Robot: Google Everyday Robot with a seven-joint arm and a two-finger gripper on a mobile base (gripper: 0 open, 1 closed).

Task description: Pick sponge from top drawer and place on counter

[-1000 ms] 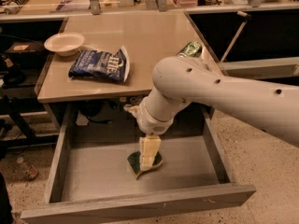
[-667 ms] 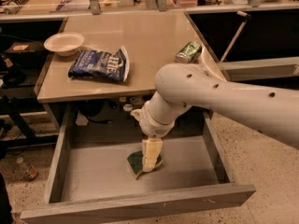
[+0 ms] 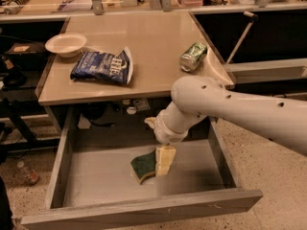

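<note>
One smooth beige-tan square counter (image 3: 153,47) stands above and behind the wide grey wood-grain top drawer (image 3: 144,210), which is pulled fully out toward the camera. The thick white robot arm (image 3: 240,114) comes in from beyond the drawer's right side and bends down into it. On the tabletop above the drawer's left half lie a crumpled dark blue snack bag (image 3: 101,67) and, further back, a shallow white bowl (image 3: 65,44). Above the drawer's right half lies a crushed green can (image 3: 193,56) on its side.

The pale gripper (image 3: 164,159) is down inside the drawer, near the middle of its floor, touching the right edge of the small wavy-edged sponge (image 3: 143,166). It has not closed on the sponge. The step in hand looks like moving into place for the grasp. The next move calls for a firm hold, then a straight lift clear of the drawer's low walls before swinging back over the tabletop.

The sponge shows its dark green scouring face, with a yellow foam strip along its lower left edge. It looks soft and light.
</note>
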